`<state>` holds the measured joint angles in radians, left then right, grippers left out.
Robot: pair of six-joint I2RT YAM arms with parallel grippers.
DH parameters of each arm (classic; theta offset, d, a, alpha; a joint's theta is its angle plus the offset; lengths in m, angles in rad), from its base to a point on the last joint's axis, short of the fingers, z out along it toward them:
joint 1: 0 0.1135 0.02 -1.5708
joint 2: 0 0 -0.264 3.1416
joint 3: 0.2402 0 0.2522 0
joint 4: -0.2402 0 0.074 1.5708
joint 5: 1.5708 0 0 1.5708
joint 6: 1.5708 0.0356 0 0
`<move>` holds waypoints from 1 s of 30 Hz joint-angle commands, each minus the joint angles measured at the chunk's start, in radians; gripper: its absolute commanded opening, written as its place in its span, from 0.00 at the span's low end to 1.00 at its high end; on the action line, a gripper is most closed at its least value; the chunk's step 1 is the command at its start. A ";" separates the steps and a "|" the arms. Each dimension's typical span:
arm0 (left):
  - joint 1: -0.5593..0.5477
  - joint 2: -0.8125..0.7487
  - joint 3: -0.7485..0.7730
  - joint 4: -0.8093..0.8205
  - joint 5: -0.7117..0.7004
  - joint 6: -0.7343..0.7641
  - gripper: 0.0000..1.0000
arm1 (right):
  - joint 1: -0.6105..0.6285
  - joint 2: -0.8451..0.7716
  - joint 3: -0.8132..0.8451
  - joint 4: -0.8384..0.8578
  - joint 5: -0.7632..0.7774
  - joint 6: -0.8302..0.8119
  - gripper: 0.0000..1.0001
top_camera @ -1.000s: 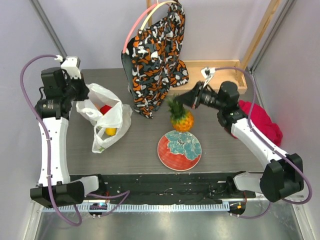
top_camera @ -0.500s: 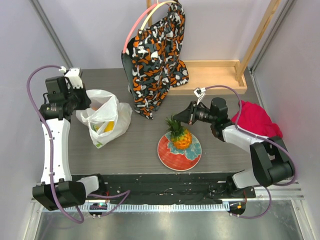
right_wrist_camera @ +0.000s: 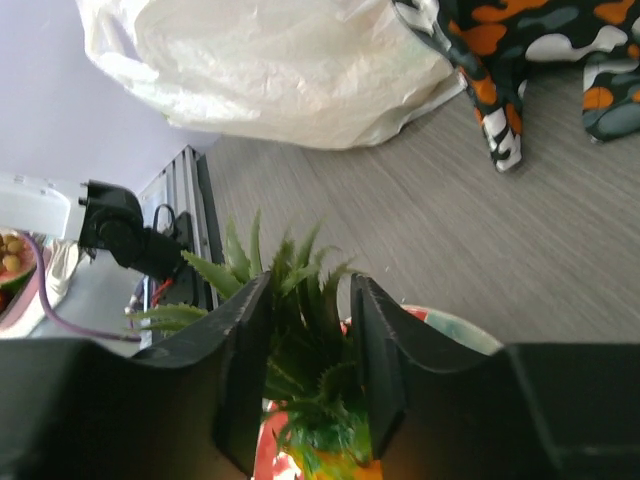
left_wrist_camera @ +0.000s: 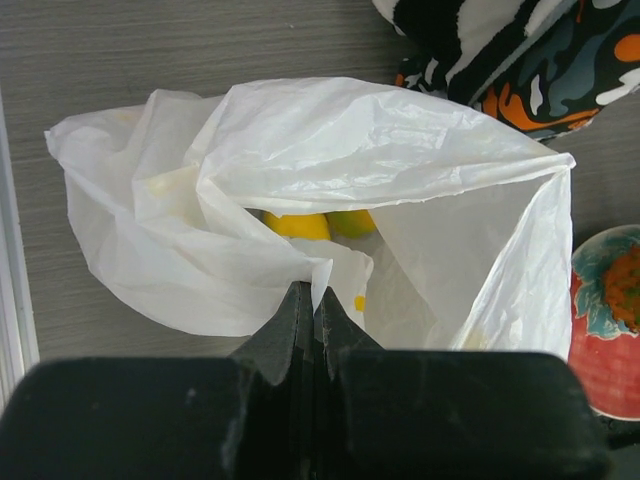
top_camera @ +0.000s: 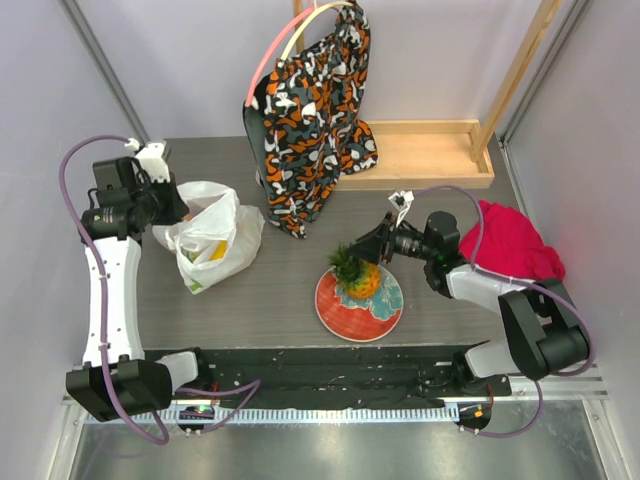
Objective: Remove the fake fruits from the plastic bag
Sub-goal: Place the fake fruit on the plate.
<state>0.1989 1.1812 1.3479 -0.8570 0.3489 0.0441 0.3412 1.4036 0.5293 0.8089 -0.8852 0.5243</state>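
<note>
Your right gripper has its jaws parted either side of the green crown of the pineapple, which rests on the floral plate. Left of the plate, your left gripper has its jaws pinched tight on the plastic bag rim, yellow fruits inside

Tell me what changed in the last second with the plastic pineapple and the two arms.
The right gripper lowered the glossy plastic pineapple with green crown from the air onto the red-and-teal floral plate; its jaws have parted around the crown. The left gripper stays shut on the rim of the thin white plastic bag. The orange-black patterned cloth bag and red cloth stayed put.
</note>
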 commanded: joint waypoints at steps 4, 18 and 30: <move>0.007 -0.031 -0.026 -0.017 0.078 0.025 0.00 | -0.002 -0.184 -0.049 -0.181 0.061 -0.136 0.66; 0.007 -0.069 -0.073 0.021 0.163 0.007 0.00 | -0.016 -0.296 0.225 -0.623 0.020 -0.380 0.68; 0.007 -0.167 -0.041 -0.152 0.142 0.157 0.00 | 0.456 -0.049 0.800 -0.815 0.328 -0.570 0.51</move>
<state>0.1989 1.0756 1.2751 -0.9432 0.4728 0.1249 0.6121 1.2480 1.1603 0.0326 -0.7021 0.0757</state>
